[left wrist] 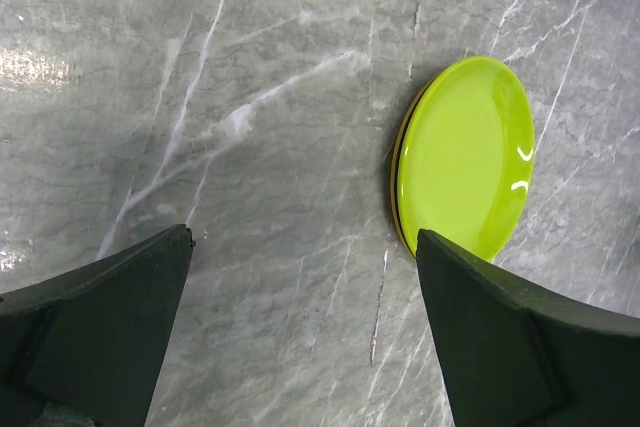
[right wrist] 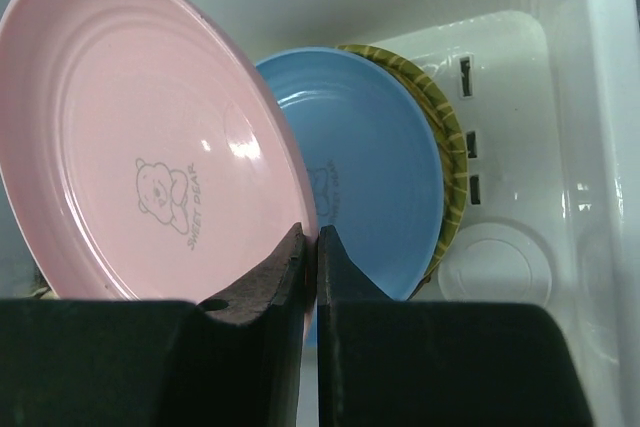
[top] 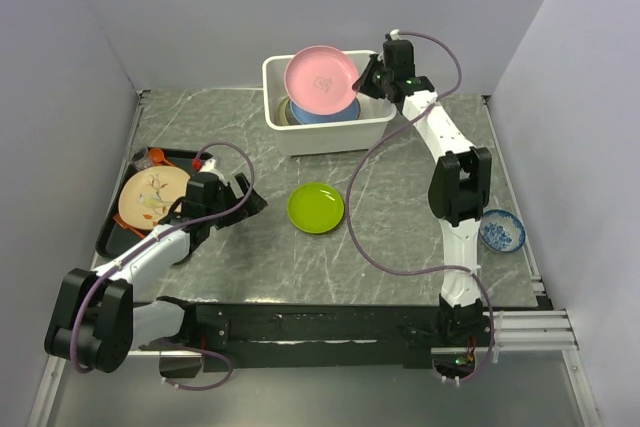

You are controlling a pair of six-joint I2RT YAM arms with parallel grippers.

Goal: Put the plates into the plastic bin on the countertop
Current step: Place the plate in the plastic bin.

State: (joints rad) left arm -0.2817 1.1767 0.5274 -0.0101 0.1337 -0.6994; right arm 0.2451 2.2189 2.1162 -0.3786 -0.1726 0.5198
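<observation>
Your right gripper (right wrist: 310,247) is pinched almost shut on the near rim of the pink plate (top: 320,79), holding it tilted over the white plastic bin (top: 330,137) at the far side of the countertop (top: 400,247). Inside the bin a blue plate (right wrist: 370,167) leans against a yellow woven disc (right wrist: 448,147). Your left gripper (left wrist: 300,237) hangs wide open and empty over bare marble. The lime green plate (top: 316,207) lies flat nearby, with free countertop all round its edge.
</observation>
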